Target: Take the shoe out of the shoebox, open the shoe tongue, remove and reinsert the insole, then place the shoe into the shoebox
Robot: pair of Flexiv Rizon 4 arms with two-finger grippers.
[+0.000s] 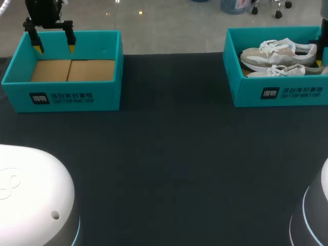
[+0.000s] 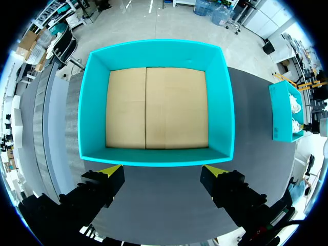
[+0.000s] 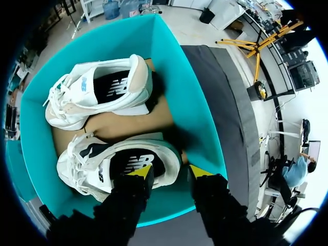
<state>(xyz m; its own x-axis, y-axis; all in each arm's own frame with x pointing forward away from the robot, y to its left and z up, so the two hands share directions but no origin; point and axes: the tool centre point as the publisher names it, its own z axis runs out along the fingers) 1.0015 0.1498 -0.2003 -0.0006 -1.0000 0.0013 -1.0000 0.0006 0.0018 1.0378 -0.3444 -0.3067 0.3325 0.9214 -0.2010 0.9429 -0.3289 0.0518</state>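
Observation:
Two white and beige shoes sit upright in the right teal shoebox (image 1: 277, 95), toes toward the table's middle. The right gripper (image 1: 321, 59) sits at the heel end of the front shoe (image 1: 287, 70). In the right wrist view the right gripper (image 3: 170, 173) is open around the heel rim of this shoe (image 3: 102, 164), with one yellow tip inside the opening and one outside. The second shoe (image 3: 102, 89) lies behind it against the box wall (image 3: 189, 87). The left gripper (image 1: 54, 47) hangs open over the back rim of the empty left box (image 1: 61, 97).
The left wrist view looks straight down on the empty teal box (image 2: 87, 113) with its cardboard floor, ahead of the open left gripper (image 2: 163, 171). Dark tabletop (image 1: 174, 154) spreads between the two boxes. My arms' white bases fill the lower corners of the head view.

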